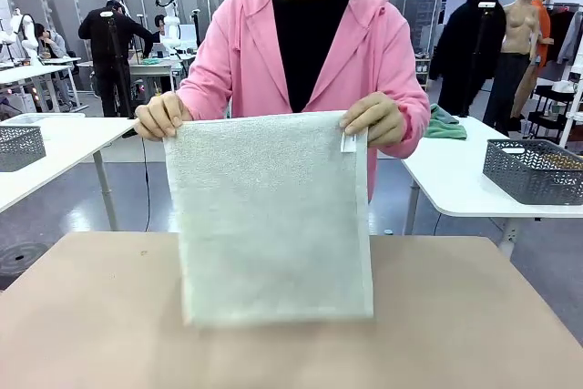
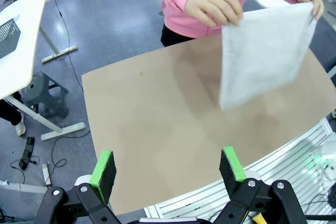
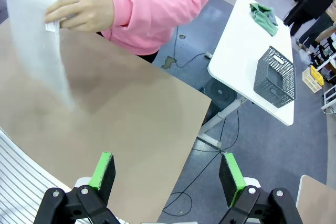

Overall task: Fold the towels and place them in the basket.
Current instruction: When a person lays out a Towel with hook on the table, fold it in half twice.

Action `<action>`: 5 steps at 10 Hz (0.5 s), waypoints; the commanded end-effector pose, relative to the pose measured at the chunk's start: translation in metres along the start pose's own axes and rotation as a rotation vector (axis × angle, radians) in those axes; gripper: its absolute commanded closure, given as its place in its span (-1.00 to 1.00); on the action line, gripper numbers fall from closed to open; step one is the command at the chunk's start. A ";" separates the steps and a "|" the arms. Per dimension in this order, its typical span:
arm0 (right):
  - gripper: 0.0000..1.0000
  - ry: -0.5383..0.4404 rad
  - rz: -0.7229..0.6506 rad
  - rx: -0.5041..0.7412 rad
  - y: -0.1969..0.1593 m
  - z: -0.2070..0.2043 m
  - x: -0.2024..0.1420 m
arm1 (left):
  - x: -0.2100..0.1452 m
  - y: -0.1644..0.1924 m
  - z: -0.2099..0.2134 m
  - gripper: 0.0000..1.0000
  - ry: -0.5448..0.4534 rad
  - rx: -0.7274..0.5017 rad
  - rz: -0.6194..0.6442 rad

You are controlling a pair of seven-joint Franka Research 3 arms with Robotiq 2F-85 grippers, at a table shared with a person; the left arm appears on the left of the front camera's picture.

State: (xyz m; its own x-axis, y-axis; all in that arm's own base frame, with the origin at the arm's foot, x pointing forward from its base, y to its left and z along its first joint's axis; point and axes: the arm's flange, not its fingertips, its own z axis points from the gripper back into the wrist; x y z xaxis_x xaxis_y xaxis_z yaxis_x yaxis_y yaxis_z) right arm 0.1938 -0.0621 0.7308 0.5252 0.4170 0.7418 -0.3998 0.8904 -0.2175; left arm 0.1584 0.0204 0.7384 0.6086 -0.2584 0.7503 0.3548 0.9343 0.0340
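Desk [image 1: 474, 316], brown, plain-topped: spread across the lower part of the front frame. Its open top is judged to serve as the folding surface.

Person [image 1: 310, 52], pink hooded jacket: stood at the far edge of the desk, upper centre of the front frame, facing the robot.

Towel [image 1: 269, 220], pale off-white terry: held upright at the centre of the front frame by its two top corners, so that it hangs flat and square. Its lower edge is blurred close over the desk, and contact cannot be told. It is judged to be spread out ready for a first fold; no fold has been made yet.

Mesh basket [image 1: 533, 170], dark grey: set on a white side desk [image 1: 455, 179] at the right edge of the front frame, well apart from the towel. Whether it is the one meant for the task cannot be told.

Person's hands, one at frame left [image 1: 162, 117] and one at frame right [image 1: 375, 118]: each is pinched on a top corner, at equal height, so the cloth is kept taut.

Robot's left hand [image 2: 167, 165]: seen at the bottom of the left wrist frame, green pads spread wide with nothing between them. It is poised over the near edge of the desk, judged clear of the person's work.

Robot's right hand [image 3: 167, 167]: seen at the bottom of the right wrist frame, likewise spread wide and empty.

Label [image 1: 348, 141]: small white tab at the towel's upper right corner.
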 end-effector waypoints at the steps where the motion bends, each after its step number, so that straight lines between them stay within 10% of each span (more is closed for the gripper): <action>1: -1.00 0.003 -0.005 -0.002 -0.001 0.000 0.000 | 0.005 -0.001 0.001 -1.00 0.003 0.002 -0.005; 5: -1.00 0.003 -0.005 -0.002 -0.001 0.000 0.000 | 0.005 -0.001 0.001 -1.00 0.003 0.002 -0.005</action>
State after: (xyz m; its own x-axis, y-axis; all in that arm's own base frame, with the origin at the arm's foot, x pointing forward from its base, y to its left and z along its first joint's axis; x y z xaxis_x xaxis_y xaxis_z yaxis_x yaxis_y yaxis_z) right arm 0.1938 -0.0621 0.7308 0.5252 0.4170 0.7418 -0.3998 0.8904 -0.2175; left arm 0.1584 0.0204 0.7384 0.6086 -0.2584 0.7503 0.3548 0.9343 0.0340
